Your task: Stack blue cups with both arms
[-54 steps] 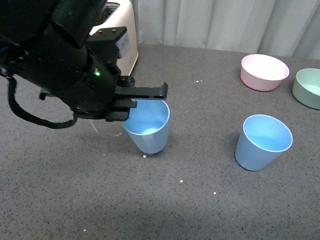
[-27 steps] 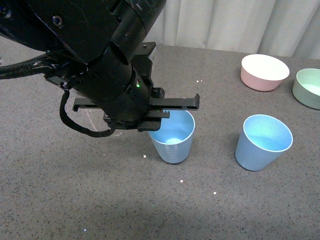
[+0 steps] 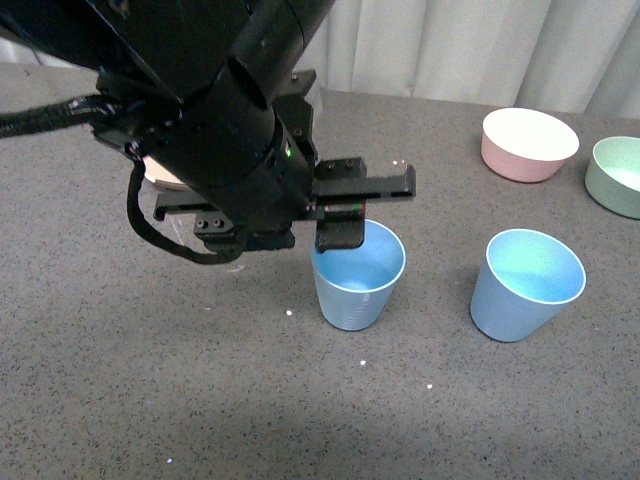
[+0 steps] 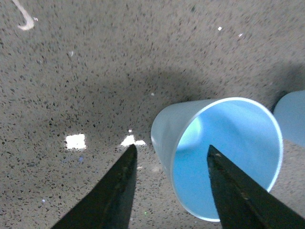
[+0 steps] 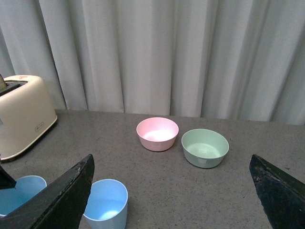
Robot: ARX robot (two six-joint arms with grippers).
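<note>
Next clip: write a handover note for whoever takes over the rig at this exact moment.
Left gripper: open, straddling the wall of the first blue cup, one finger inside and one outside, with gaps on both sides.
Right gripper: open, empty, clear of both cups.
Second blue cup: upright on the table, to the right of the first, not touching it.
Done: nothing stacked.
Left: grip one cup, lift it, nest it in the other.

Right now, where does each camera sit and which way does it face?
Front: on the body, looking down at the table; left arm, left tool show.
Left wrist: over the left tool, looking into the left cup; both fingers show.
Right wrist: raised, facing pink bowl, green bowl, curtain; open right tool frames it.
Shared: all three show left cup and right cup.
</note>
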